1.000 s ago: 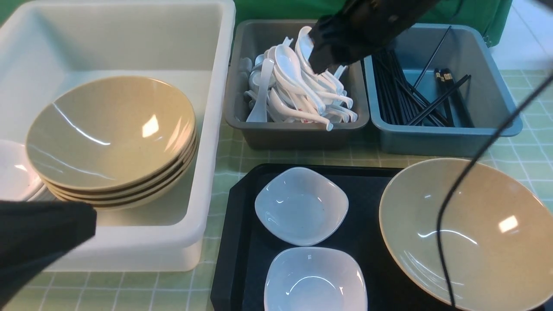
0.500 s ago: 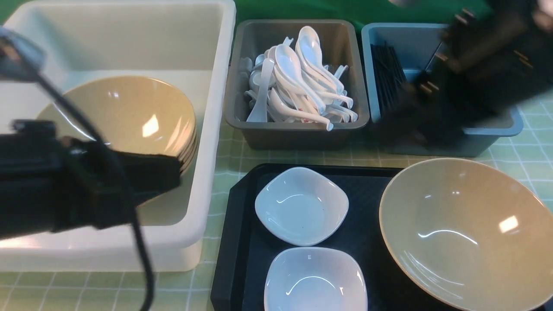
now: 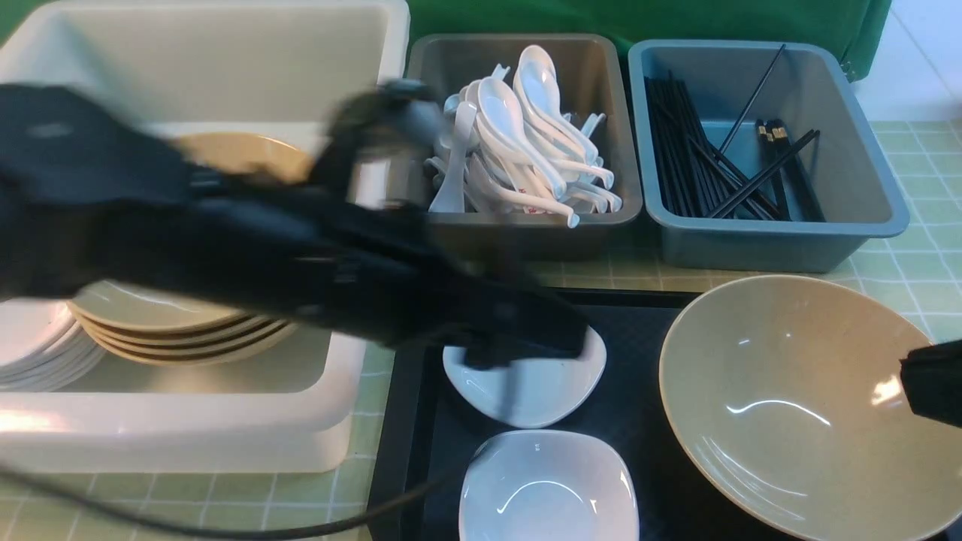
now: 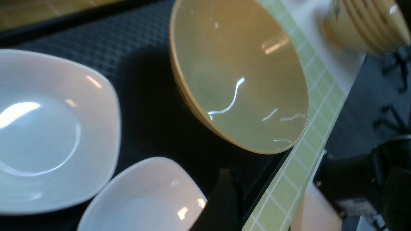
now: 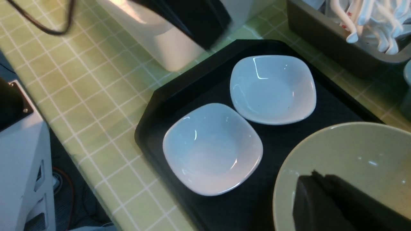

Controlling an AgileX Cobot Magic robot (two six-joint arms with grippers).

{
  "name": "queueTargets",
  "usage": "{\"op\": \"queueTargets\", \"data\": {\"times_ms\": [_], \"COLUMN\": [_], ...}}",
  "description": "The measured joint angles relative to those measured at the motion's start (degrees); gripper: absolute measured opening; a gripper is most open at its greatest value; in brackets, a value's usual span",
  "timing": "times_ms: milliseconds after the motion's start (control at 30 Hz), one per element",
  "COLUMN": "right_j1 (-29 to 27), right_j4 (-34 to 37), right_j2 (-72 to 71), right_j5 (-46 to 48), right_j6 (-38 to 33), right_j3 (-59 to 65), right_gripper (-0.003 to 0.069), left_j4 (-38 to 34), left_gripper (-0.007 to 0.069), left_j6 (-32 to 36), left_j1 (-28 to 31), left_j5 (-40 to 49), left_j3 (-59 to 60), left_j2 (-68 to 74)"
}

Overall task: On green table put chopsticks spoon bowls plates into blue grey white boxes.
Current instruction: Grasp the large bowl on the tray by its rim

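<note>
The left tool [image 3: 526,342] is hovering, motion-blurred, right over the far plate [image 3: 533,394] on the black tray [image 3: 398,421]. Its jaws are parted and it is not touching the dish. The right tool [image 3: 932,379] is hanging clenched above the right rim of the tan bowl [image 3: 789,406], which is sitting on the tray beside the near plate [image 3: 549,488]. Behind on the green desk [image 3: 924,263], stacked bowls [image 3: 173,330] are lying in the white box [image 3: 188,436], spoons [image 3: 518,143] are filling the grey box [image 3: 526,237] and chopsticks [image 3: 706,165] are lying in the blue box [image 3: 751,244].
</note>
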Motion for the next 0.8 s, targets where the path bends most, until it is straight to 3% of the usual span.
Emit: {"op": "queueTargets", "data": {"times_ms": [133,300,567,667,800], "right_j1": [0.0,0.0,0.0,0.0,0.0], "right_j4": [-2.44,-7.99,-10.14,-10.21,-10.73], "right_j2": [-0.32,-4.43,-10.96,-11.09,-11.09], "right_j5": [2.31,4.15,7.48,9.43,10.4], "right_j6": [1.14,8.41,12.32,12.32,17.71], "right_j3": [0.05,0.17,0.17,0.17,0.17], "right_gripper": [0.0024,0.0024,0.0024,0.0024,0.0025], "left_j4": [10.8,17.91,17.81,16.85,15.37], "left_gripper": [0.0578,0.0577,0.057,0.0524,0.0408], "left_j6": [-11.48,-20.18,-21.17,-19.48,-15.53], "left_j1": [-5.87,-7.26,-7.34,-7.34,-7.34], "left_j5": [-1.17,2.14,7.35,7.44,7.33], "left_j3": [-11.01,-22.68,-31.98,-33.08,-33.28], "left_j2": [11.7,23.9,35.63,38.13,40.05]}}
